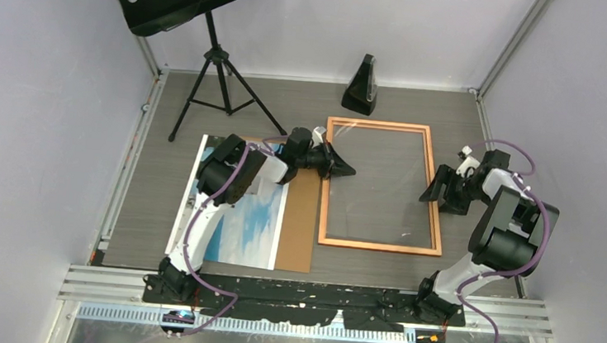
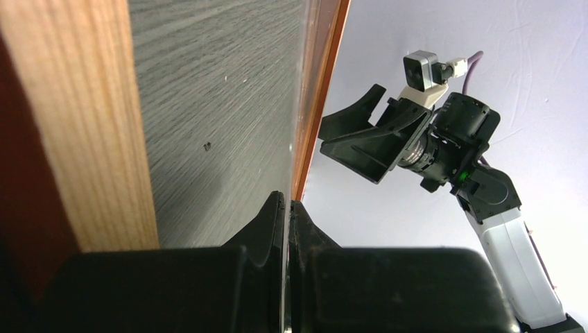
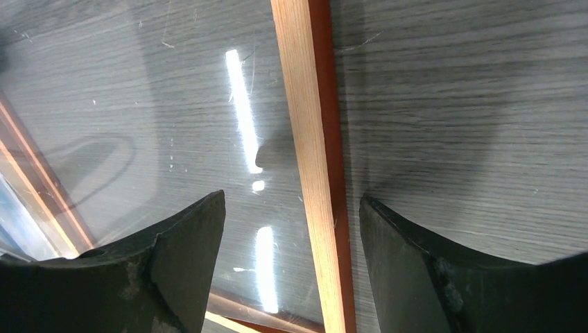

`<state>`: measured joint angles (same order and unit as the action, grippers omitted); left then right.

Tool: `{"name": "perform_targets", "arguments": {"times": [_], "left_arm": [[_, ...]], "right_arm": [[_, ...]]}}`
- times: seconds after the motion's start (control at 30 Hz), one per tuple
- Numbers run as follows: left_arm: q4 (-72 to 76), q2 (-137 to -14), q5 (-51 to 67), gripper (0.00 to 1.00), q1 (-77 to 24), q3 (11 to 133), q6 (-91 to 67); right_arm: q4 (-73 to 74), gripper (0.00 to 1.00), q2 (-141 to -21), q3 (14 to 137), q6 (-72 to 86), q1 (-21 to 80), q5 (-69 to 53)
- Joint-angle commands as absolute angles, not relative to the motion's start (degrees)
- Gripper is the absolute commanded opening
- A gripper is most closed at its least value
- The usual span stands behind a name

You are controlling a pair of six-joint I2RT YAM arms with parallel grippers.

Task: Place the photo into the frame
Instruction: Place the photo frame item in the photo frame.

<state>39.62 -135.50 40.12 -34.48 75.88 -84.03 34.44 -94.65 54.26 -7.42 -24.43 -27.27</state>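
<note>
With my left tool [image 2: 286, 208] pinched together, I'd centre my spread right tool [image 3: 291, 215] squarely over the three-o'clock rail of the frame [image 3: 305, 104].

The top view looks steeply down on the whole frame [image 1: 378, 245] from high beyond its near rail, far off. The left wrist camera skims low from the frame's left rail toward the right gripper [image 2: 350, 121] beyond its right rail. The right wrist camera sees that same right rail close from above.
</note>
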Motion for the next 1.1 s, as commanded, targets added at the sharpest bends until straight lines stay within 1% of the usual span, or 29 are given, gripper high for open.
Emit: {"name": "perform_targets", "arguments": {"times": [0.0,0.57,1.07], "left_arm": [[39.7,-136.2,39.0,0.0,-35.2,74.6,-84.2],[38.7,-134.8,36.7,0.0,-36.6,71.6,-84.4],[34.0,-133.3,35.8,0.0,-37.7,71.0,-82.9]], "right_arm": [[34.8,0.77,-95.6,56.3,-8.3,-24.0,-28.3],[34.9,0.77,-96.5,56.4,-8.1,-22.5,-29.1],[34.9,0.77,-96.5,56.4,-8.0,-22.1,-29.1]]}}
